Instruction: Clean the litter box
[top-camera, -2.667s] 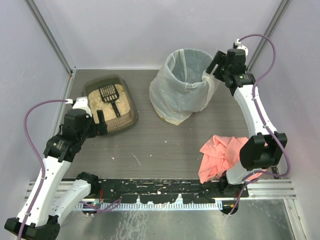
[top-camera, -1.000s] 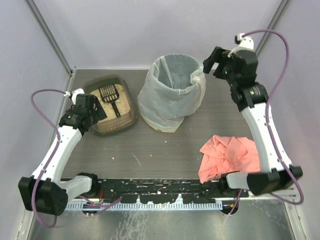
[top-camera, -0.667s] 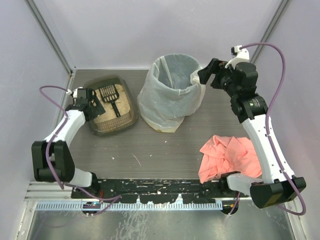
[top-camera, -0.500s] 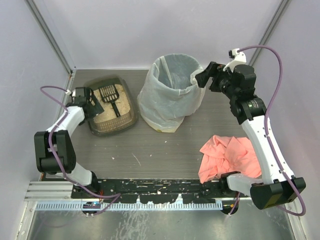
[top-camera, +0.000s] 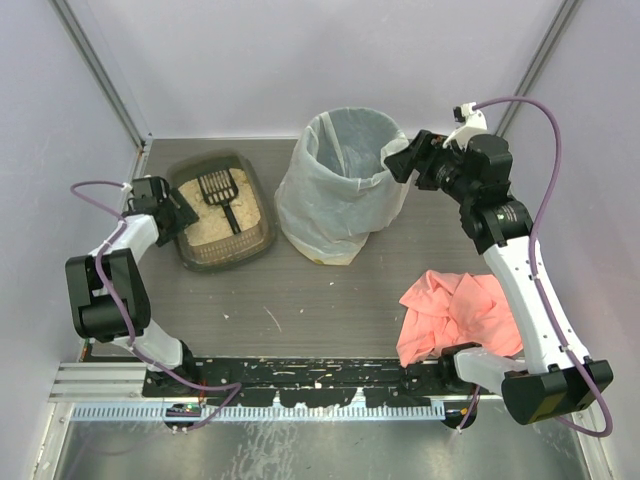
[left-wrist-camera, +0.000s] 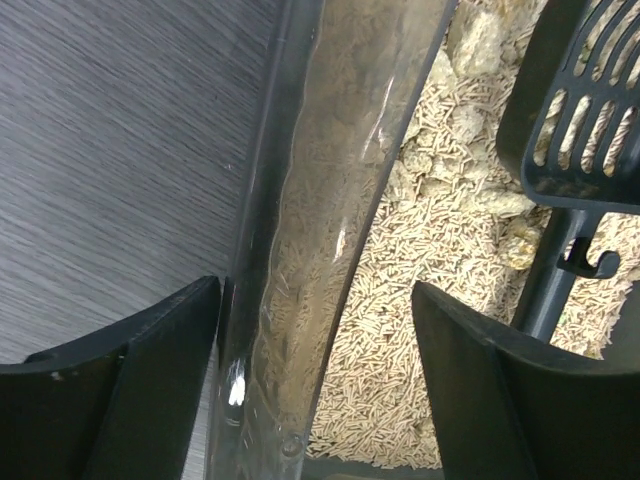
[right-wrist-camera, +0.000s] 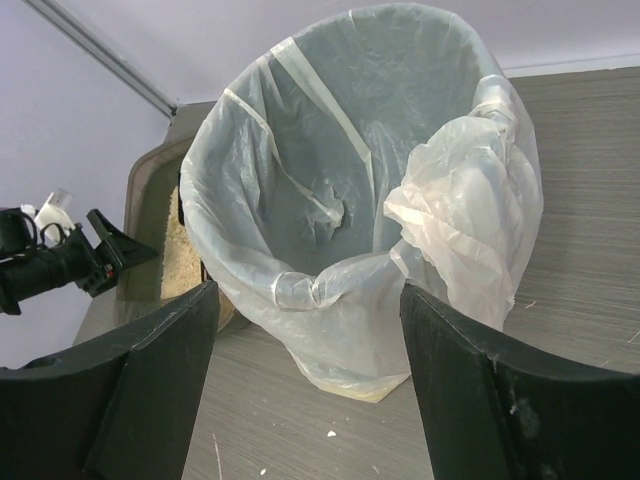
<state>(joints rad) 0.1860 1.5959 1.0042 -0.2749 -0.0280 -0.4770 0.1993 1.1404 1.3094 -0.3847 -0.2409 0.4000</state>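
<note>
Both arms had reached closer: left fingers (left-wrist-camera: 150, 370) straddled the left wall of the litter box (top-camera: 230, 257), wide apart, far left on the worktop (top-camera: 330, 290); right fingers (right-wrist-camera: 140, 390) stood wide before the bagged bin (right-wrist-camera: 460, 230).

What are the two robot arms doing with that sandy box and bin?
The left gripper sets its open jaws astride the left wall of the litter box, one finger outside, one over the litter. A black scoop lies inside, untouched. The right gripper hovers open by the rim of the white-bagged bin.
</note>
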